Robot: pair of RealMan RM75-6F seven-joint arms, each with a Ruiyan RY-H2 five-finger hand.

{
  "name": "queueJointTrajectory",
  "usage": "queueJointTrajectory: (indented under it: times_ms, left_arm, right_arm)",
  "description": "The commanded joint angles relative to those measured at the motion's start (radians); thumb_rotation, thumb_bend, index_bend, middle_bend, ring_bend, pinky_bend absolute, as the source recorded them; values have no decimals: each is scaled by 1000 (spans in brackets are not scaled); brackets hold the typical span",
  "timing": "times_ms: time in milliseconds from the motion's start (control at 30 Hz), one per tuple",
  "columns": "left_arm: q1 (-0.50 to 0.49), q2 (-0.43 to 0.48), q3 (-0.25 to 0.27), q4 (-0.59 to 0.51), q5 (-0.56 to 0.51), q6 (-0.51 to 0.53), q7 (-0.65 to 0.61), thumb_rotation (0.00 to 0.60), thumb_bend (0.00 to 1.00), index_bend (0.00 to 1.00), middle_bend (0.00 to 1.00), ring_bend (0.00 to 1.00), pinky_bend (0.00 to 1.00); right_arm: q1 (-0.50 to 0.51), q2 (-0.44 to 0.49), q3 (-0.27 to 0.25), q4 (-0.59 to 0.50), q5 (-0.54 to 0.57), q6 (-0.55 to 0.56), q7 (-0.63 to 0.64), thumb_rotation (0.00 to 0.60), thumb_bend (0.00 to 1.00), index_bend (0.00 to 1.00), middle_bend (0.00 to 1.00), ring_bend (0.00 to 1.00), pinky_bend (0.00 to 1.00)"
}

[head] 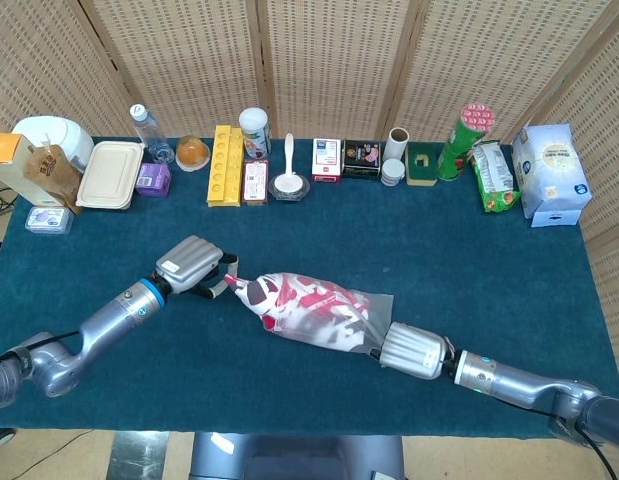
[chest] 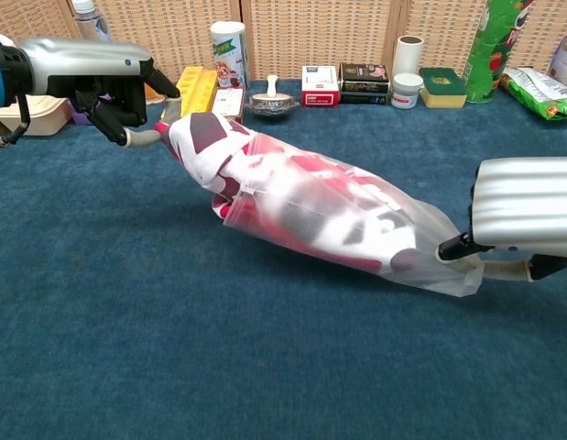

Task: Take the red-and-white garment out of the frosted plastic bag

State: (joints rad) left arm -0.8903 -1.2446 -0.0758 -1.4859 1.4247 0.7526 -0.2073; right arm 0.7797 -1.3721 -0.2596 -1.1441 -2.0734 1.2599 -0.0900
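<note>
Red-and-white garment (chest: 202, 137) sticks partway out of frosted plastic bag (chest: 356, 220), mid-table nearer front edge. Left hand (chest: 118, 96) pinches garment's exposed end; right hand (chest: 521, 220) grips bag's closed end. Boxes, bottles etc. line back edge of blue table (head: 439, 230).

My two silver arms and hands

My left hand (head: 189, 264) and right hand (head: 417, 350) had ribbed silver backs and black fingers with pale tips. The left grey metal arm wore a blue ring at the wrist, and a thin black cable ran along it.
</note>
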Motion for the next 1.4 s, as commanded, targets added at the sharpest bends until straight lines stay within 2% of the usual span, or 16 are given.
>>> queueJointTrajectory:
  times_ms: [33, 633, 1400]
  left_arm:
    - [6, 10, 1, -3, 5, 8, -6, 600, 434, 829, 1000, 961, 874]
    - [56, 88, 5, -2, 19, 70, -34, 600, 433, 830, 1000, 961, 874]
    - [131, 183, 3, 45, -23, 110, -54, 600, 433, 829, 1000, 961, 874]
  right_arm:
    - [-6, 5, 1, 3, 6, 0, -2, 600, 569, 833, 994, 1000, 1000]
    - [-62, 50, 8, 25, 50, 19, -5, 600, 574, 836, 996, 1000, 1000]
    - [-155, 129, 39, 50, 115, 90, -9, 600, 577, 838, 996, 1000, 1000]
